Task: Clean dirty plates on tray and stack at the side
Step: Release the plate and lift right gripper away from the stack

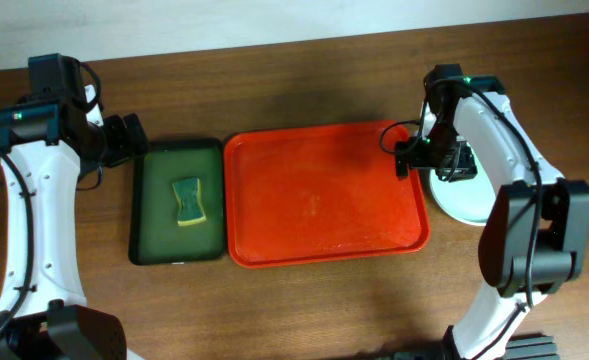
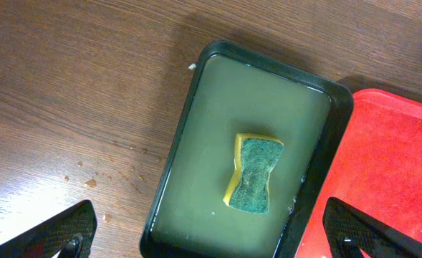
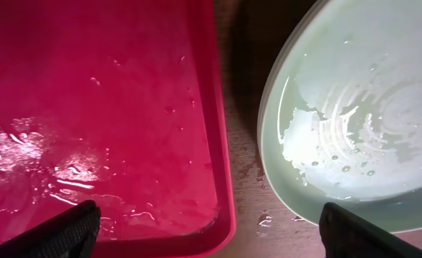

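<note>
Tray point(image 1: 324, 195), red-orange, fills the middle of my overhead view on the wooden table point(image 1: 274, 80), its floor bare and glistening. My right wrist camera crops it to one corner, yet only there do I see the water: beads and thin puddles along the rim.

The dark green tray point(image 1: 137, 210) lies just beside its left edge. I cannot tell whether the rims touch. From above its floor looks flat green. The left wrist view shows a few drops and cuts off one end.

The plates point(image 1: 466, 203) sit on the table just off the red tray's right edge, parted from it by a strip of wood. From overhead the right arm point(image 1: 514, 170) covers much of them, leaving a pale crescent, and I cannot count how many are stacked. The right wrist view shows the top one close up, wet with droplets and streaks, its far side out of frame.

The right gripper point(image 1: 406, 155) hangs over that strip, jaws spread wide and gripping nothing. Only its dark fingertips point(image 3: 64, 229) poke into the bottom corners of its own camera. The left gripper point(image 1: 126, 140) hovers by the green tray's upper left corner, likewise spread and empty.

The sponge point(image 1: 187, 201), yellow with a green scouring face, lies on the green tray's floor. Its waisted shape is sharp only from the left wrist.
</note>
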Motion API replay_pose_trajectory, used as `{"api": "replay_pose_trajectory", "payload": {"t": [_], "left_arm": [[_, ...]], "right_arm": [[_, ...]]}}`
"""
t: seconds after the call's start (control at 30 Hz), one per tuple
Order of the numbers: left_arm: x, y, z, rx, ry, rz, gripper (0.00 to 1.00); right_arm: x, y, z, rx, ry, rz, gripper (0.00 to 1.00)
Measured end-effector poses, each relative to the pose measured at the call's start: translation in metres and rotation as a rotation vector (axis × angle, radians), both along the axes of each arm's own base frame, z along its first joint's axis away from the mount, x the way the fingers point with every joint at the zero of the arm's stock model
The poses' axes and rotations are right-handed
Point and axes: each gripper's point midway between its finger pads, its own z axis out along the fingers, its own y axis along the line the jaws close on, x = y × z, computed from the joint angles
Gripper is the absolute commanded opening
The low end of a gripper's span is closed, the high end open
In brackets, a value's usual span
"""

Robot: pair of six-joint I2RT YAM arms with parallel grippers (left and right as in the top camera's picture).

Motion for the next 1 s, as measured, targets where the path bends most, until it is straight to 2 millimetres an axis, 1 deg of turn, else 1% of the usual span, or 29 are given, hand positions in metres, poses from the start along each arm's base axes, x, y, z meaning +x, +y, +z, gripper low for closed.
{"api": "replay_pose_trajectory", "payload": {"t": [0.07,0.13,0.17,0.23,0.27,0.33,0.43,0.47,0.5,0.6,0.67,0.77,0.87,0.9,1.0], "left_arm": [[0.000,0.000,0.000,0.000,0.000,0.000,0.99],[0.000,0.000,0.000,0.000,0.000,0.000,0.99],[0.000,0.000,0.000,0.000,0.000,0.000,0.99],[0.000,0.000,0.000,0.000,0.000,0.000,0.99],[0.000,0.000,0.000,0.000,0.000,0.000,0.99],[0.000,0.000,0.000,0.000,0.000,0.000,0.99],[0.000,0.000,0.000,0.000,0.000,0.000,0.99],[0.000,0.000,0.000,0.000,0.000,0.000,0.99],[0.000,0.000,0.000,0.000,0.000,0.000,0.99],[0.000,0.000,0.000,0.000,0.000,0.000,0.99],[0.000,0.000,0.000,0.000,0.000,0.000,0.99],[0.000,0.000,0.000,0.000,0.000,0.000,0.99],[0.000,0.000,0.000,-0.001,0.000,0.000,0.99],[0.000,0.000,0.000,-0.002,0.000,-0.001,0.99],[0.000,-0.001,0.000,-0.003,0.000,-0.001,0.99]], "right_arm": [[0.002,0.004,0.012,-0.002,-0.038,0.013,0.98],[0.003,0.015,0.033,-0.006,-0.106,0.046,0.98],[0.002,0.026,0.051,-0.004,-0.160,0.076,0.98],[-0.001,0.040,0.076,-0.001,-0.236,0.115,0.98],[-0.004,0.048,0.093,0.004,-0.288,0.138,0.99],[-0.012,0.058,0.123,0.012,-0.379,0.170,0.98],[-0.023,0.062,0.154,0.021,-0.479,0.185,0.98],[-0.025,0.062,0.160,0.021,-0.497,0.185,0.98],[-0.032,0.061,0.177,0.024,-0.555,0.184,0.98],[-0.049,0.058,0.208,0.030,-0.660,0.182,0.98],[-0.066,0.056,0.234,0.034,-0.757,0.179,0.98],[-0.092,0.052,0.265,0.040,-0.880,0.176,0.98],[-0.117,0.048,0.289,0.046,-0.984,0.173,0.98],[-0.129,0.046,0.299,0.048,-1.033,0.170,0.98],[-0.152,0.042,0.315,0.045,-1.117,0.164,0.98]]}}
